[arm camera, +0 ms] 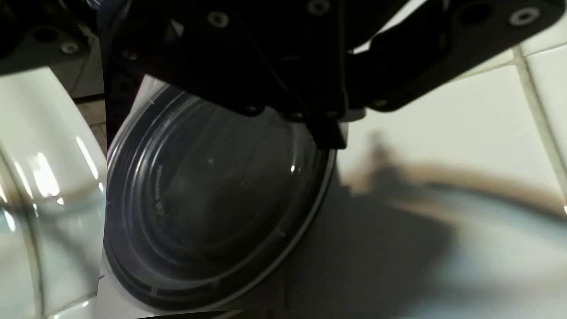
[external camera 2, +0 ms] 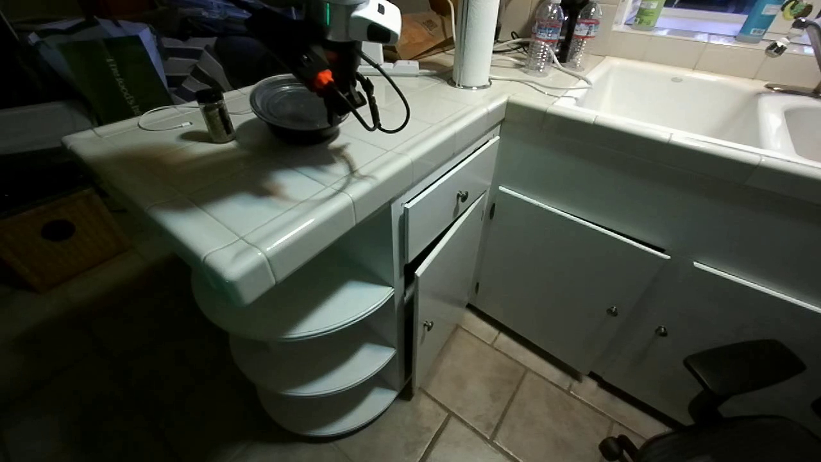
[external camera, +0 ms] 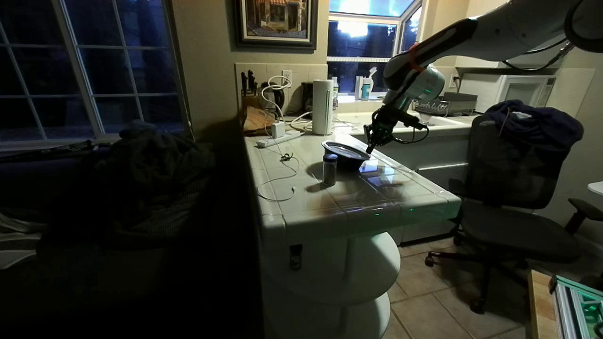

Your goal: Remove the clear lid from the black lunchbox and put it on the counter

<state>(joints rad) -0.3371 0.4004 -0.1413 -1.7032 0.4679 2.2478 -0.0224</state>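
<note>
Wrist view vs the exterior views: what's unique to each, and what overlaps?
Wrist view only: faint lettering on the clear lid, too blurred to read.

Exterior views only: the paper-towel roll, the sink and the office chair, all in both exterior views.

Shared: the end effector at the lid's edge, the lid on the black lunchbox, and the white tiled counter under it.

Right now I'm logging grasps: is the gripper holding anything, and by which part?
It cannot be told. The gripper looks shut at the rim of the clear lid, but whether it actually pinches that rim is unclear.
</note>
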